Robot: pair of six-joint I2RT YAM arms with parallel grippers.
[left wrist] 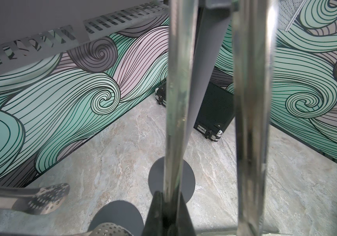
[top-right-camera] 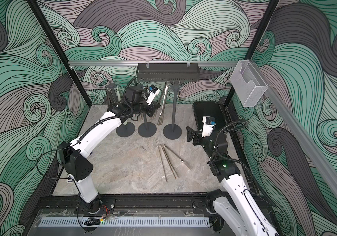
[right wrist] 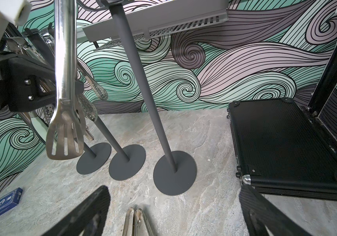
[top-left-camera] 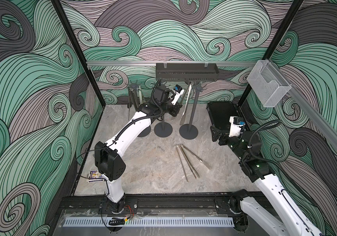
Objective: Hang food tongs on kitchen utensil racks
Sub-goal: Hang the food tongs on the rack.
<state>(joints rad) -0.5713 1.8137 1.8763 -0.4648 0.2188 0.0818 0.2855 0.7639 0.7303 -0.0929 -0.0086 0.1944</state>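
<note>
Along the near edge of the table [top-left-camera: 143, 175] runs the black rail [top-left-camera: 173, 202] that carries both arms. Beyond it, near the table's middle, loose steel tongs [top-left-camera: 190, 162] lie flat. Their arms overlap, so whether there are two pairs or three is hard to count. The right gripper [top-left-camera: 216, 135] hovers to the right of their hinge ends, fingers spread wide and empty.

At the far edge stand the three racks [top-right-camera: 147, 129]. The left rack [top-left-camera: 134, 86] already carries several hung tongs, and perforated tongs [right wrist: 91, 104] dangle by the middle rack [top-left-camera: 163, 129]. The left gripper [top-left-camera: 180, 107] is pinched tight on slotted steel tongs [top-left-camera: 187, 96], held upright just beside the right rack [top-left-camera: 193, 110]. The left wrist view suggests it grips only one arm of them.

The job looks past halfway: this pair is to finish, then the loose ones follow. Whether the held pair's top sits on a hook cannot be told, because the black shelf [top-left-camera: 186, 71] crowds that spot. The left arm hides the middle rack's top.
</note>
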